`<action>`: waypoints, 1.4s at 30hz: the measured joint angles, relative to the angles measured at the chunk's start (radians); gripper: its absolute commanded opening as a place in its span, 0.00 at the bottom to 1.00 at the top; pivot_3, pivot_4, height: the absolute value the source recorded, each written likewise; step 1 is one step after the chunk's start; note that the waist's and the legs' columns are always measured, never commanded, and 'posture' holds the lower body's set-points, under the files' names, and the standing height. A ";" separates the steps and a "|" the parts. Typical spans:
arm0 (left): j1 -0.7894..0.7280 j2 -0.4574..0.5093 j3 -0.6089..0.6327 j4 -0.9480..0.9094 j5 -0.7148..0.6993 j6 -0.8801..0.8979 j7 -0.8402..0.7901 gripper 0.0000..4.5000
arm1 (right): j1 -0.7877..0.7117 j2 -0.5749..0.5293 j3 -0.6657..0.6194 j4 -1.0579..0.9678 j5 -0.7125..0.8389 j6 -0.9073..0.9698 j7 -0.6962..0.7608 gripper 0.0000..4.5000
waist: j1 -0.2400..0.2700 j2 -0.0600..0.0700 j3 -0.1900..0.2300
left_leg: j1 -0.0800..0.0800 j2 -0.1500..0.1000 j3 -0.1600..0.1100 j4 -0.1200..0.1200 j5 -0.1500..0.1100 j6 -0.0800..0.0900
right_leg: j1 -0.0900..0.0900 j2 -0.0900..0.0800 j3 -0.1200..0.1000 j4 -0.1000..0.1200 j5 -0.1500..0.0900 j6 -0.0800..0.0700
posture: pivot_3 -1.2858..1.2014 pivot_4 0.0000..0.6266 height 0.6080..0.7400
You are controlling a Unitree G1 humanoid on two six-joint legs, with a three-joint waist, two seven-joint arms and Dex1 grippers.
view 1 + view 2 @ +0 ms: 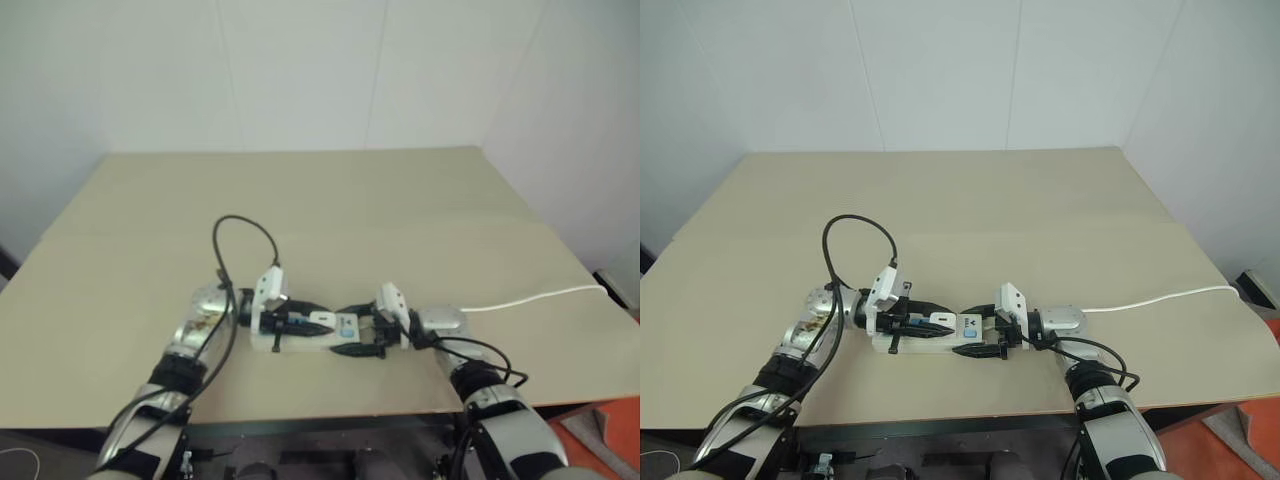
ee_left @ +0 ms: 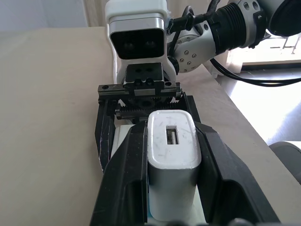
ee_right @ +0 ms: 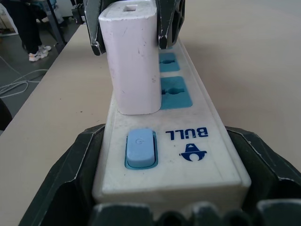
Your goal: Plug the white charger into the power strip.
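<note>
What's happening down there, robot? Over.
Left gripper shut on white charger, seated upright on power strip. Right gripper braces the strip's switch end. Nothing obstructing.

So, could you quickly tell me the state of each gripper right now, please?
Left gripper: shut on the small white boxy charger.
Right gripper: shut on the long white power strip, at its switch end.

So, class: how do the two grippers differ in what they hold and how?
The left gripper pinches the small upright white charger; the right gripper straddles the long power strip lying flat. The left is closed narrow; the right spread wide. Both have black fingers.
</note>
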 measured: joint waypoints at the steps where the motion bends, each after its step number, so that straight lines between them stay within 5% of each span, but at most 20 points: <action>1: -0.001 -0.001 0.000 0.003 0.000 -0.002 0.000 0.23 | 0.000 0.000 0.000 0.000 0.000 0.000 0.000 0.76 | 0.000 0.000 0.000 | 0.000 0.000 0.000 0.000 0.000 0.000 | 0.000 0.000 0.000 0.000 0.000 0.000 | 0.52 0.24 1.00; 19: 0.013 0.003 0.000 -0.027 0.000 0.025 0.022 0.23 | 0.000 0.000 0.000 0.001 0.000 0.000 0.000 0.76 | 0.000 0.000 0.000 | 0.000 0.000 0.000 -0.001 0.000 0.000 | 0.000 0.000 0.000 -0.001 0.000 0.000 | 0.52 0.24 1.00; 30: 0.009 0.022 -0.016 -0.008 0.037 0.071 0.013 1.00 | -0.001 0.002 -0.001 0.001 0.000 0.000 -0.001 0.76 | -0.001 0.001 -0.001 | 0.000 0.000 0.000 -0.001 0.000 0.000 | 0.000 0.000 0.000 -0.001 0.000 0.000 | 0.52 0.24 1.00; 41: -0.040 0.074 0.041 -0.036 -0.009 0.156 -0.007 1.00 | -0.001 0.005 -0.002 -0.001 0.000 0.001 -0.001 0.76 | -0.002 -0.001 0.001 | -0.002 0.000 -0.001 -0.002 0.000 0.000 | -0.003 0.000 0.000 -0.002 0.000 0.000 | 0.52 0.24 1.00; 42: -0.065 0.097 0.059 -0.043 -0.022 0.164 -0.017 1.00 | -0.001 0.005 -0.001 -0.002 0.001 0.003 0.000 0.84 | -0.003 -0.001 0.001 | -0.002 0.000 0.000 -0.002 0.000 0.000 | -0.003 0.000 0.000 -0.002 0.000 0.000 | 0.52 0.24 1.00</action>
